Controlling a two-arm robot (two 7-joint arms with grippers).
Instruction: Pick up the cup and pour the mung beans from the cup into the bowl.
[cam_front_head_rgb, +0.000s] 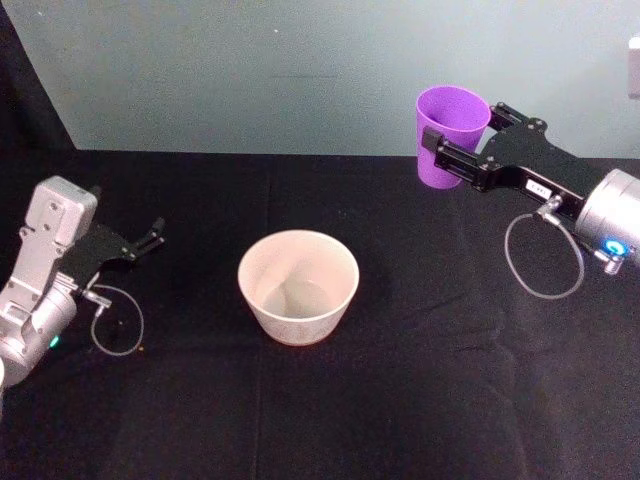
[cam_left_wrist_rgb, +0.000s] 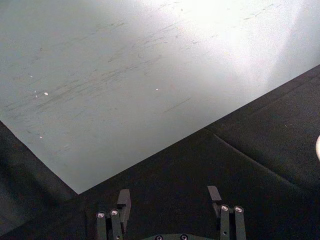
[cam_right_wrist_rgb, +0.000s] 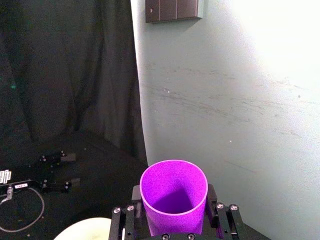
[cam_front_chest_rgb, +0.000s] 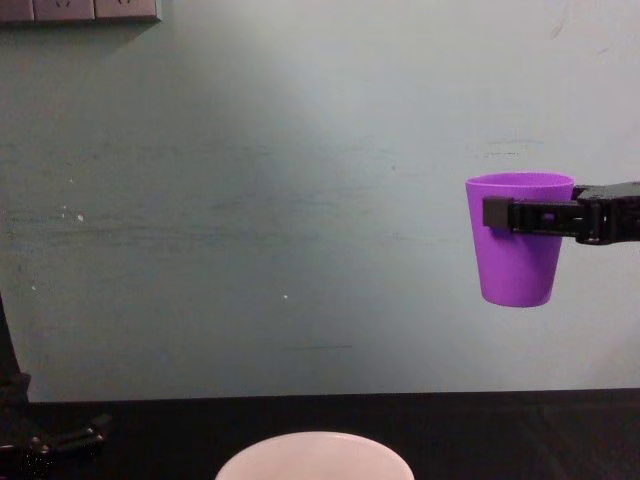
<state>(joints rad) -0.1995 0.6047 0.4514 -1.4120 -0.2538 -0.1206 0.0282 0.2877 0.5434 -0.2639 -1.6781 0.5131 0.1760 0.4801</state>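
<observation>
Left end effector (cam_front_head_rgb: 150, 238) sits low at the left side of the black desk (cam_front_head_rgb: 400, 400), its fingers spread wide with nothing between them. The left wrist view shows the two fingertips (cam_left_wrist_rgb: 124, 199) well apart over bare dark cloth. It is well apart from both the bowl and the cup.

Near the middle of the desk stands the bowl (cam_front_head_rgb: 300, 318), wide, pale and upright, to the right of that idle end effector. In the chest view its rim (cam_front_chest_rgb: 315, 440) shows at the bottom edge.

Farther right and toward the back, the right end effector (cam_front_head_rgb: 465, 135) holds the cup (cam_front_head_rgb: 445, 115). The fingers clamp the purple tumbler on opposite sides just below its rim. In the chest view the cup (cam_front_chest_rgb: 518, 260) hangs upright, lifted clear of the desk, high above the bowl and off to its right, not over it. The right wrist view looks down into the cup (cam_right_wrist_rgb: 173, 192) between the two fingers, with its mouth facing up. Whether beans lie inside cannot be told from the shadowed bottom.
</observation>
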